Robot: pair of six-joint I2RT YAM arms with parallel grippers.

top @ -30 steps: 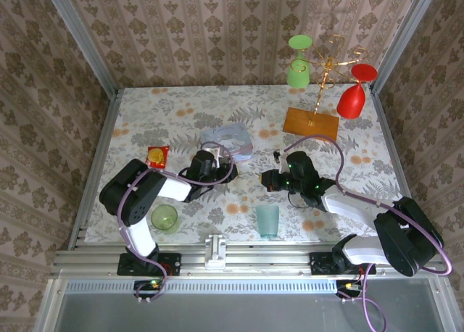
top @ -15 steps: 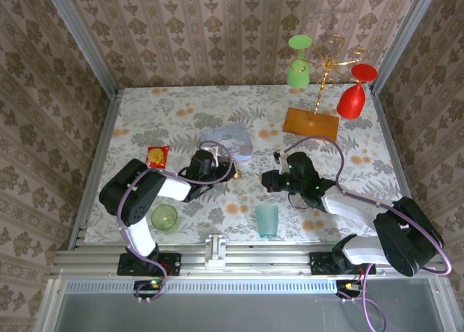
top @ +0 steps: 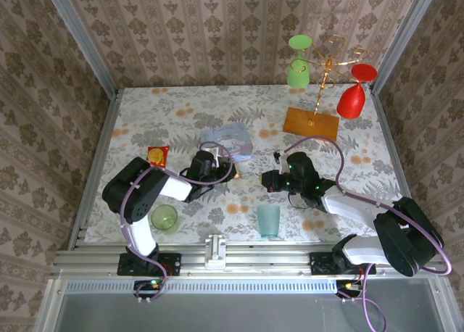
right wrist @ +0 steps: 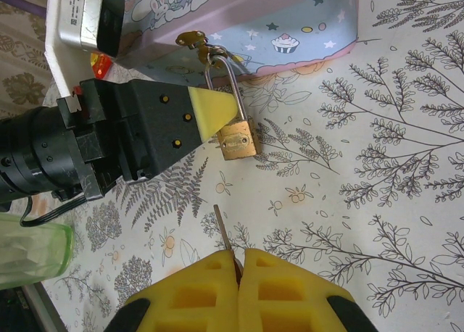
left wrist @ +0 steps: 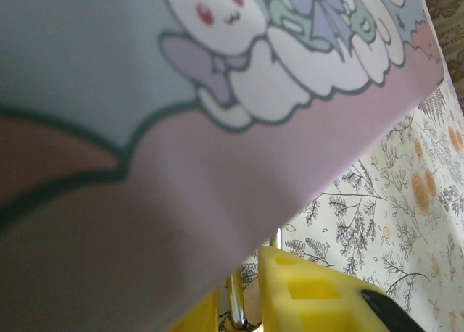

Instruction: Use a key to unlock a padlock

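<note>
Padlock (right wrist: 238, 140): on the desk (right wrist: 377, 165), just beside the cartoon tin (right wrist: 304, 27), shackle toward the tin.
Left gripper (right wrist: 221, 113): nearly closed, yellow fingers closing on the shackle, not yet gripping it.
Key (right wrist: 223, 234): tip pointing at the padlock, apart from it.
Right gripper (right wrist: 238, 263): fully closed on the key.

The small brass-gold metal padlock (right wrist: 238, 140) showed a dull, brushed body and a polished, mirror-bright silvery shackle. The thin brownish metal key (right wrist: 223, 232) looked tarnished and matt. The right gripper (right wrist: 238, 259) had matt yellow plastic-looking jaws. The pastel printed tin (right wrist: 290, 27) carried a smooth satin sheen; the floral-printed surface (right wrist: 377, 165) lay matt.
</note>
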